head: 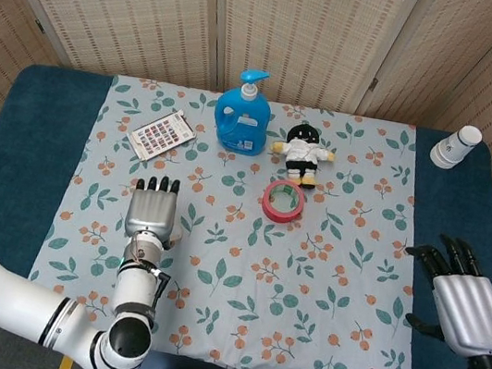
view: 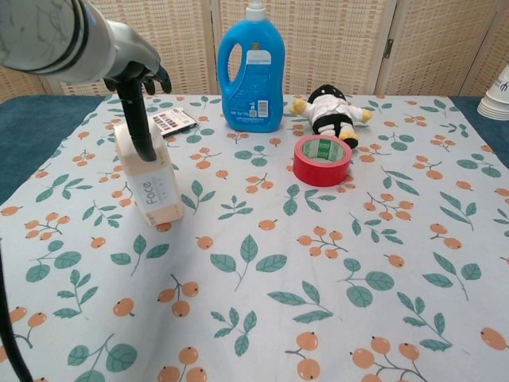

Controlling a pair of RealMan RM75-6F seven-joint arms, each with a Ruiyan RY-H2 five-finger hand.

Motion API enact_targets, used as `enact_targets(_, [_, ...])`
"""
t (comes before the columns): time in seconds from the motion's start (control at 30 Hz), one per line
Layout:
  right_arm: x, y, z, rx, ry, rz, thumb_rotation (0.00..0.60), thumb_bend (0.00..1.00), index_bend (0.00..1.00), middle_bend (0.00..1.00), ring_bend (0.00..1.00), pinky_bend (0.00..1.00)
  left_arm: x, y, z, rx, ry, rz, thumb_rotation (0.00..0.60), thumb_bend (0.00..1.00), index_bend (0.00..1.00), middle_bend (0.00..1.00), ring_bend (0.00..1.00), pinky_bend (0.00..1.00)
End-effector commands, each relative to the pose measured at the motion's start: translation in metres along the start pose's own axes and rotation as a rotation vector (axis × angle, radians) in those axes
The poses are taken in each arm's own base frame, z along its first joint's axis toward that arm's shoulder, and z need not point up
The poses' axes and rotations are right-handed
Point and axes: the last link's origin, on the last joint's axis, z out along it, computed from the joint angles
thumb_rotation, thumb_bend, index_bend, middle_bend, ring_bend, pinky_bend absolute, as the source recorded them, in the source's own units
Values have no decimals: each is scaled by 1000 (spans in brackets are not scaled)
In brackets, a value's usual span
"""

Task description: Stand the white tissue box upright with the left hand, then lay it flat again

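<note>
The cloth (view: 334, 263) carries a blue bottle (view: 251, 70), doll (view: 329, 110), tape (view: 322, 160) and card (view: 171, 121). The box (view: 149, 181) stands upright at left, the left hand (head: 152, 211) over it, thumb down its side, hiding it from above. The right hand (head: 460, 301) lies spread, empty.

Open cloth: the whole near half of the table (head: 25, 159) and the stretch between the white tissue box (view: 151, 187) and the red tape roll (view: 322, 160) stand free for passage. Obstacles along the far side: card of stickers (head: 162, 134) just behind the box, blue detergent bottle (head: 241, 118), plush doll (head: 301, 149) beside it, tape roll just in front of the doll; paper cups (head: 455, 146) sit well apart at the far right corner. The left hand (head: 152, 209) covers the box from above, thumb down its near face.
</note>
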Motion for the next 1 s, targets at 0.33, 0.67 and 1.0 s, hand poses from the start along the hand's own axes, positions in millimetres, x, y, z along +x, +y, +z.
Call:
enact_targets(0.33, [0, 1, -1, 2, -3, 3, 600, 54, 202, 180, 0, 0, -6, 0, 19, 63, 1, -62, 600, 149, 0, 19, 0, 74])
enact_targets(0.67, [-1, 2, 1, -4, -10, 0, 600, 54, 202, 180, 0, 0, -6, 1, 28, 105, -2, -98, 600, 149, 0, 24, 0, 92])
enact_targets(1.0, [-2, 2, 1, -1, -29, -9, 600, 54, 202, 173, 0, 0, -13, 7, 33, 124, 3, -87, 600, 150, 0, 42, 0, 100])
